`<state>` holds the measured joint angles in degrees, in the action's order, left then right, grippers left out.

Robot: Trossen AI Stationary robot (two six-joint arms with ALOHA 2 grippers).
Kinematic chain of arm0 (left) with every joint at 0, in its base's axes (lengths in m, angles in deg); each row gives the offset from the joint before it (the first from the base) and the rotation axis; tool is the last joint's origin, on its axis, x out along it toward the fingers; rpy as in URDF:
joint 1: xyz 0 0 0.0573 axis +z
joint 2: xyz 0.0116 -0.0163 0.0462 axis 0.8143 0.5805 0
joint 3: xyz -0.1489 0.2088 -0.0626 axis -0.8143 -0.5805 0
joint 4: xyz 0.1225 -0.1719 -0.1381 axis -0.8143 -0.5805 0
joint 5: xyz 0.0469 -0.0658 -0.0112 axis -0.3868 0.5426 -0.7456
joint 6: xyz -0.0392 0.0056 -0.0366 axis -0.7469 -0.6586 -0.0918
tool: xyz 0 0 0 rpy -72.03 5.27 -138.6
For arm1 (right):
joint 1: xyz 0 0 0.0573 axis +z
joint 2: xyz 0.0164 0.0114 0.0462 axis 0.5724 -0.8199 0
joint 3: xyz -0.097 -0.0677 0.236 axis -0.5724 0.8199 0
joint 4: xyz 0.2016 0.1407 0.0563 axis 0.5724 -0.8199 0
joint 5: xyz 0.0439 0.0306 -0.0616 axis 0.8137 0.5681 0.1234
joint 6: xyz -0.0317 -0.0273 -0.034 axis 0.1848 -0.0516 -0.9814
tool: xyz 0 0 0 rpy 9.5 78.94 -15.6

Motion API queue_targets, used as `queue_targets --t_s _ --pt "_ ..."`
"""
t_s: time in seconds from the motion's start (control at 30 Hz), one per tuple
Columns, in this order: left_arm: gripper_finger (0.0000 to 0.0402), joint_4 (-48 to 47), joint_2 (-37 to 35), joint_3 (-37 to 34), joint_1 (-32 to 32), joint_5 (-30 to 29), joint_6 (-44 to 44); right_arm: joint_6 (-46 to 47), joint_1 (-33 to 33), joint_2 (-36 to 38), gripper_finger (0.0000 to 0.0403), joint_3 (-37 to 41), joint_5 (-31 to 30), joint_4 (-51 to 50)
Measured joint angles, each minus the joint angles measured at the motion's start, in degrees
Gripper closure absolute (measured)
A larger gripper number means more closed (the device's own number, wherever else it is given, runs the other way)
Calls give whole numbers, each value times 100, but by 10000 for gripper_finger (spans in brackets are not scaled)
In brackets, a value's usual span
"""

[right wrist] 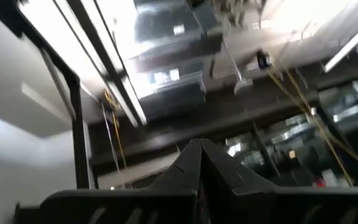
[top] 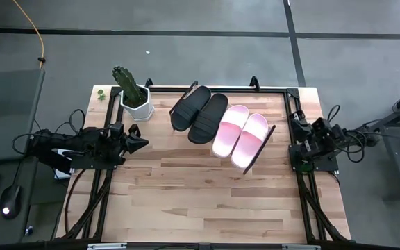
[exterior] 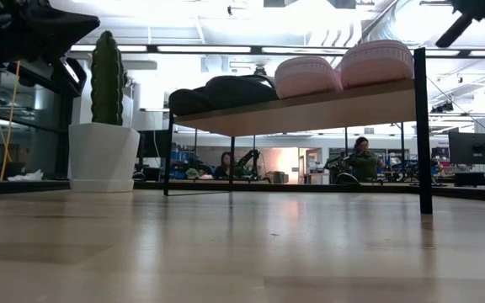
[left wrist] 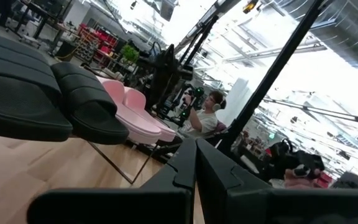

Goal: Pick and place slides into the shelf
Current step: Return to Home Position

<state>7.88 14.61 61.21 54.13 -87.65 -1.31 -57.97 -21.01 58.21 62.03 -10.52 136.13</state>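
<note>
All the slides lie side by side on the shelf (exterior: pixel 310 111), soles down on its slanted wooden board. The two black slides (top: pixel 198 111) are at its left end and the two pale pink slides (top: pixel 240 133) at its right end. My left gripper (top: pixel 143 144) rests shut at the table's left edge, pointing toward the shelf; its wrist view shows the black slides (left wrist: pixel 42 93) and the pink slides (left wrist: pixel 135 115) ahead. My right gripper (right wrist: pixel 201 158) is shut at the table's right edge (top: pixel 298 126), tipped upward toward the ceiling. Neither gripper holds anything.
A potted cactus in a white pot (top: pixel 132 94) stands at the far left corner, just left of the shelf. The wooden tabletop (top: pixel 200 194) stretches bare from the shelf to the near edge. People sit in the room beyond the table (exterior: pixel 360 160).
</note>
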Motion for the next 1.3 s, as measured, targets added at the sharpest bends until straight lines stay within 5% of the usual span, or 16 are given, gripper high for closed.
queue_targets --t_s 0.07,0.5,0.7,1.3 --pt "401 0 0 0 -1 2 1 135 0 517 403 2 -48 -881" --pt "401 -335 7 4 -2 209 1291 1154 0 488 403 0 -172 -2873" --pt "401 -643 9 4 -2 205 2302 803 0 490 403 0 -166 -3321" --pt "401 -1154 9 7 0 -5 3184 370 0 488 403 -1268 89 -6875"
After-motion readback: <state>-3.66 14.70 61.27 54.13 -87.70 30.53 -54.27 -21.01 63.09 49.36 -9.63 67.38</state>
